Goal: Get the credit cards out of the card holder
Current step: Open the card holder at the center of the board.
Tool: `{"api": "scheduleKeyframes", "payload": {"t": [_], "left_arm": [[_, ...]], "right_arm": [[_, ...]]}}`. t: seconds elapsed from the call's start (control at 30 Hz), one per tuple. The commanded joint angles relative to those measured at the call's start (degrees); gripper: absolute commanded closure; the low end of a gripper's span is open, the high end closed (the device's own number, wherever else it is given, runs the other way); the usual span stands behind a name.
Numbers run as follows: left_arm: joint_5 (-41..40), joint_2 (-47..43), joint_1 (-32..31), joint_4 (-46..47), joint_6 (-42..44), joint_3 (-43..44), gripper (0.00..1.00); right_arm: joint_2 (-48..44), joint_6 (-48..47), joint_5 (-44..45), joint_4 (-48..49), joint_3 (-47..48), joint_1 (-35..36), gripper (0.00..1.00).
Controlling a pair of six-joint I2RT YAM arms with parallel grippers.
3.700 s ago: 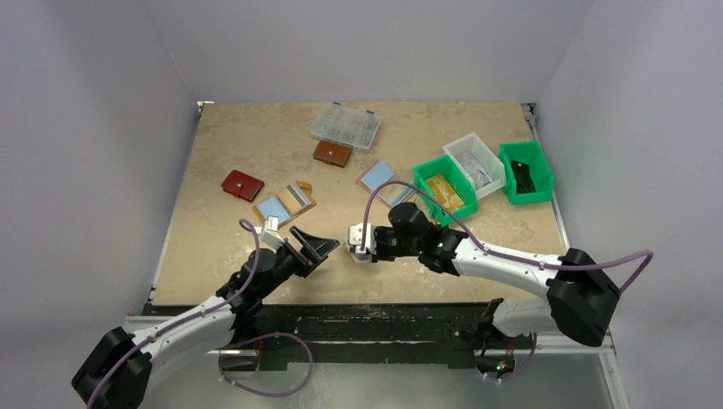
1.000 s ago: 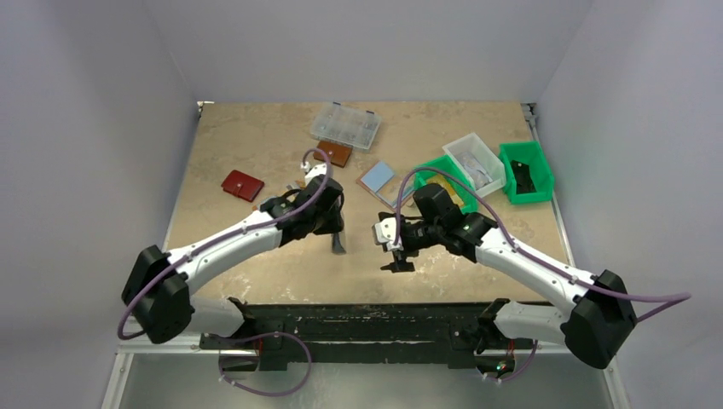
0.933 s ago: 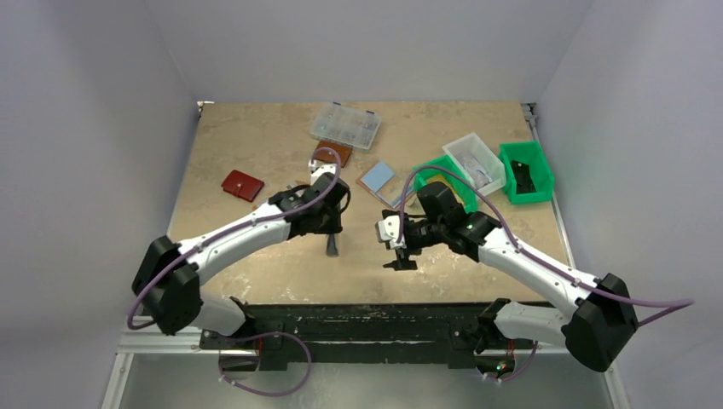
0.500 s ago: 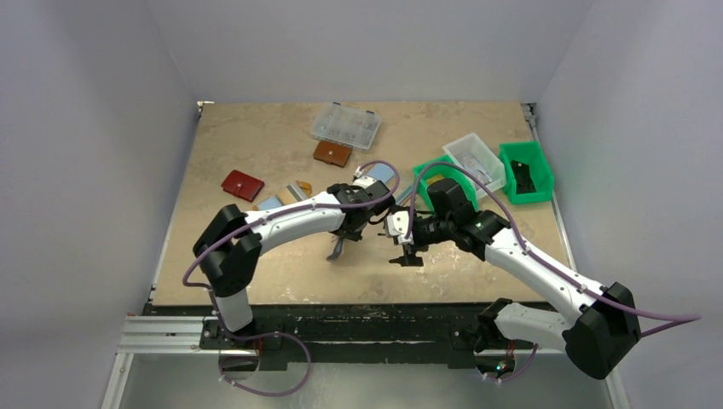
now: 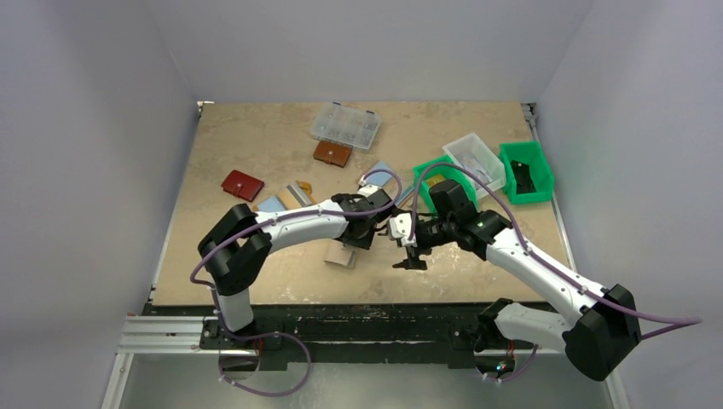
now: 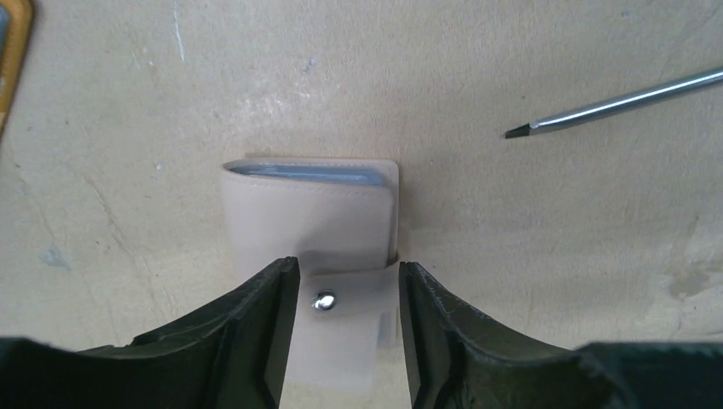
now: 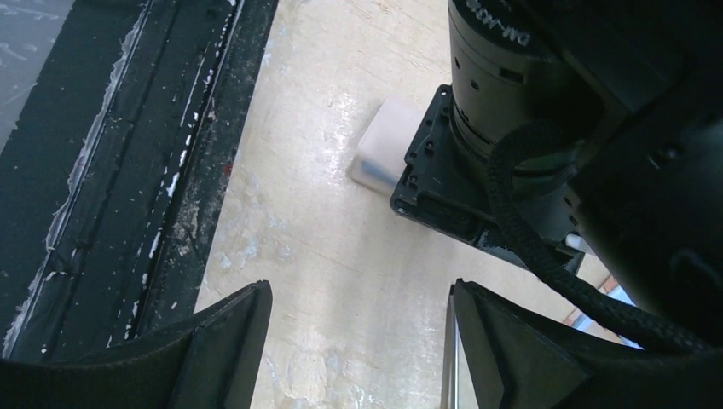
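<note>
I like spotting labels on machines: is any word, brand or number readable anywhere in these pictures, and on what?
"DM-J", with the following characters too blurred to read: printed on the left arm's black wrist motor, seen in the right wrist view.
card holder: no writing shows.
Elsewhere: nothing legible, all too small.

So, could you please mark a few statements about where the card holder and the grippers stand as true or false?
1. The card holder lies folded on the table. True.
2. The right gripper is clamped on a card. False: its jaws stand wide apart with nothing between them.
3. The snap tab sits between the fingers of the left gripper. True.
4. The red wallet sits inside a green bin. False: it lies on the table itself, far to the left of both grippers.
</note>
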Motion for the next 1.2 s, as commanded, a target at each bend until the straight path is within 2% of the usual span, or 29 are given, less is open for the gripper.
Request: {"api": "scheduleKeyframes", "payload": {"t": [0.0,0.23,0.43,0.6,0.77,0.93,1.17], "left_arm": [[4.21,-5.54,-1.11,6.13,-1.87,-3.44,0.49],[4.86,-11.71,-1.12,11.05,-3.29,-8.26,0.36],[3.76,-23.39,-1.12,17.84,-4.2,-15.79,0.3],[2.51,-34.27,-0.58,24.22,-4.38,-25.83,0.29],[3.0,-40.42,-0.02,29.86,-5.48,-36.22,0.33],[-1.08,-44.5,0.33,29.17,-7.85,-40.79,0.32],[-1.41,-53.39,0.39,36.26,-11.07,-50.91,0.26]], "right_arm": [[-1.25,-1.27,-1.75,1.06,2.08,-0.81,0.13],[-0.81,-1.58,-2.77,0.29,1.99,-1.27,0.12],[2.09,-2.98,-3.19,-2.39,2.47,-1.38,0.12],[4.19,-2.28,-4.92,-1.55,2.2,-1.38,0.13],[6.26,1.9,-5.92,2.53,1.78,-1.14,0.14],[10.1,8.85,-0.88,6.23,4.53,1.48,0.16],[18.01,19.38,10.47,10.08,10.64,10.01,0.34]]}}
